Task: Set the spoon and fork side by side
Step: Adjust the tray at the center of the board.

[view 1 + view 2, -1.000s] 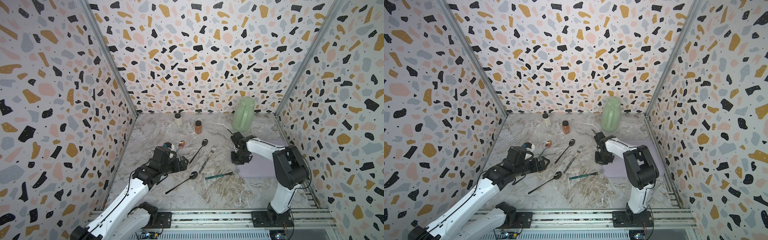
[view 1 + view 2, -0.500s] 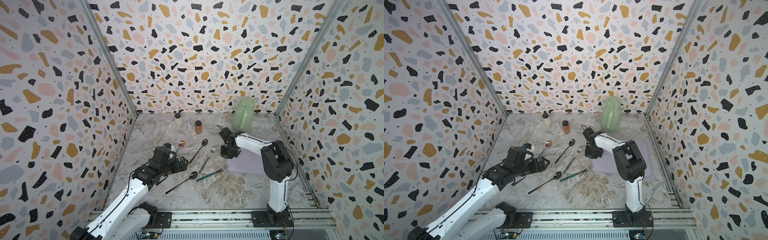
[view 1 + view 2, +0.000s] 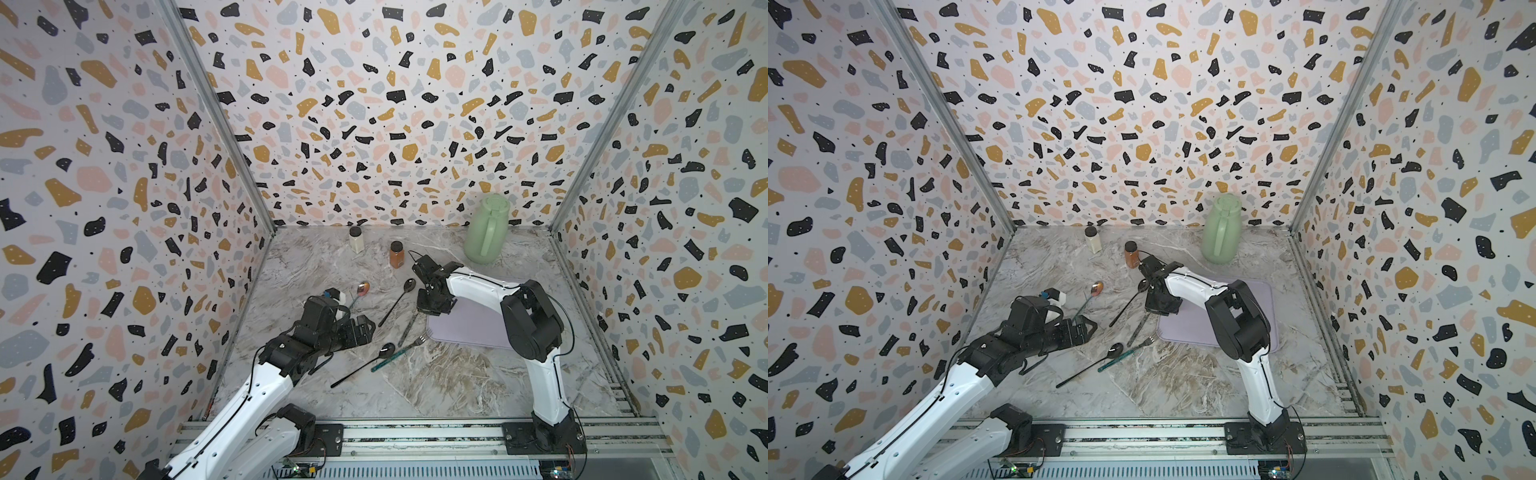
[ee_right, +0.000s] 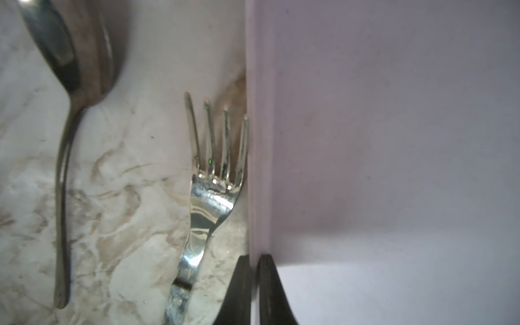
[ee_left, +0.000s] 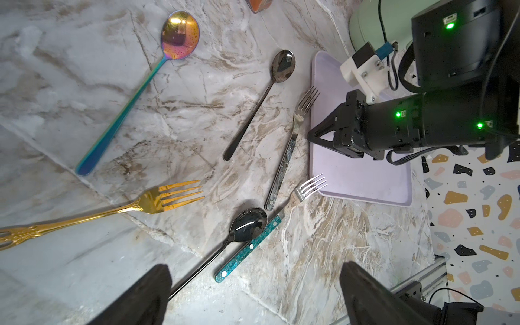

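**Nudging the fork next to the spoon**

The marble worktop holds lots of things. A green jug stands at the back. A lilac tray lies flat in front of it.

The right gripper points down at the tray's edge. Its two fingers are squeezed together, and they look pinched on the tray's thin rim. The left gripper hangs low over the worktop. Its fingers are wide apart and hold nothing.

The silver fork lies on the worktop right against that tray edge, and its prongs touch it. The black spoon lies just beside the fork, on the side away from the tray. Both point nearly the same way, but their handle ends spread apart a little.

I think the job now is to bring the fork closer to the spoon and line them up. To do it well, the tray should slide slowly and stay flat. Then its edge pushes the fork and does not climb over it. A shiny fork may slip fast on smooth marble, so small pushes are best. The push should stop before the fork bumps the spoon.
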You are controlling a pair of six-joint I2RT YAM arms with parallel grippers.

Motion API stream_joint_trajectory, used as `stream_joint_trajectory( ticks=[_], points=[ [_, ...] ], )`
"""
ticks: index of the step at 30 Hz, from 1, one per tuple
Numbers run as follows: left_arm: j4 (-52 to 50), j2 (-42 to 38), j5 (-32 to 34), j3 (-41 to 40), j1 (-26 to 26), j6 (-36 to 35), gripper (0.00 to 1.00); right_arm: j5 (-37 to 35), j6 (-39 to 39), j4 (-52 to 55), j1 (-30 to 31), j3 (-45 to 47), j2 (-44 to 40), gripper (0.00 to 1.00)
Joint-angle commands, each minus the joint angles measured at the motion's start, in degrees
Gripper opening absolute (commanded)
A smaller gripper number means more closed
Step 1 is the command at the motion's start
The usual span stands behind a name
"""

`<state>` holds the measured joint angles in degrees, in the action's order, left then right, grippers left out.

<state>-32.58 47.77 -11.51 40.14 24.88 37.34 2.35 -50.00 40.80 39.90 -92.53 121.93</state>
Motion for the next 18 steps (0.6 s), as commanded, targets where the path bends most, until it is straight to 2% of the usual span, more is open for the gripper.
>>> stream_joint_trajectory(
  ticks=[1, 18],
  points=[
    [-0.90, -1.44, 0.50, 1.95, 0.21, 0.22, 0.96, 2.22, -3.40, -2.92, 1.95, -3.54, 1.21, 0.00],
    [-5.95, -5.00, 2.47, 4.39, 0.21, 0.22, 0.96, 1.11, -8.01, -4.18, 6.88, -13.82, 7.63, 0.00]
  ],
)
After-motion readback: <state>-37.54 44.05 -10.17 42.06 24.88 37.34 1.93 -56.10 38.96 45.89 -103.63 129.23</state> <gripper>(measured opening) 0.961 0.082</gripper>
